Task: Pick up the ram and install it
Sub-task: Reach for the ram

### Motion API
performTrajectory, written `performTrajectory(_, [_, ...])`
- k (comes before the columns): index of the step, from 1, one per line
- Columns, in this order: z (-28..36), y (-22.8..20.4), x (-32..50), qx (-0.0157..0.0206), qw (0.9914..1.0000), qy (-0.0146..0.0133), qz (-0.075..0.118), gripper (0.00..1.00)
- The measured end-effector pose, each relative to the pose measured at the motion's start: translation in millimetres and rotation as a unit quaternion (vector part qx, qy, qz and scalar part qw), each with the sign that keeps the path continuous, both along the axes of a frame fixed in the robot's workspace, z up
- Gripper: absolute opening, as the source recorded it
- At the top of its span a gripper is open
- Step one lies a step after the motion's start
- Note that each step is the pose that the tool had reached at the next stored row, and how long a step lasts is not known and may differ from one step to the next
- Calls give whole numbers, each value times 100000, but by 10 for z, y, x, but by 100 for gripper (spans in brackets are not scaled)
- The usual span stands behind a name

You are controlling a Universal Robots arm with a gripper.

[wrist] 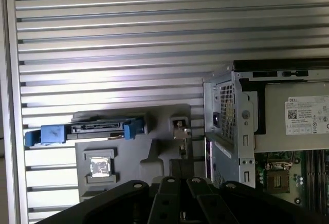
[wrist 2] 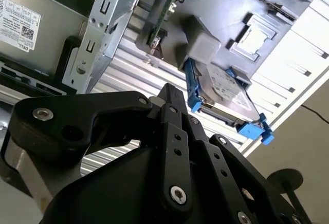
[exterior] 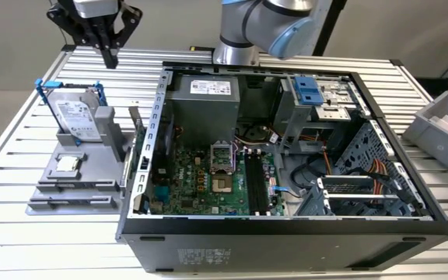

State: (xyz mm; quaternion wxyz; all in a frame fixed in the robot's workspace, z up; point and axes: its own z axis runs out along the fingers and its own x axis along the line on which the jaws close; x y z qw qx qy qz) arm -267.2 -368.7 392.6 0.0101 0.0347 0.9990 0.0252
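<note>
Exterior view shows the gripper [exterior: 110, 58] pinched closed, empty, high above the table behind the grey holder [exterior: 67, 188]; the ram stands in the holder's front slots, toward that view's bottom

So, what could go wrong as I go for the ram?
The ram stands on edge in a gray holder, low in its front slots, so the gripper could catch the slot's edges. The hard drive stands at the holder's back and could be knocked. The gripper looks shut; lowered so, it may hit the stick.

Open computer case [exterior: 286, 245] on slatted table [exterior: 21, 245], hard drive [exterior: 77, 116] (blue-framed) upright in grey holder [exterior: 72, 189] alongside.
</note>
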Motion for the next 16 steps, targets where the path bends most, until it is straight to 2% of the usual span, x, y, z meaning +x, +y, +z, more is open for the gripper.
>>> performTrajectory(16, [0,14,-255,1,100000,29,4,0])
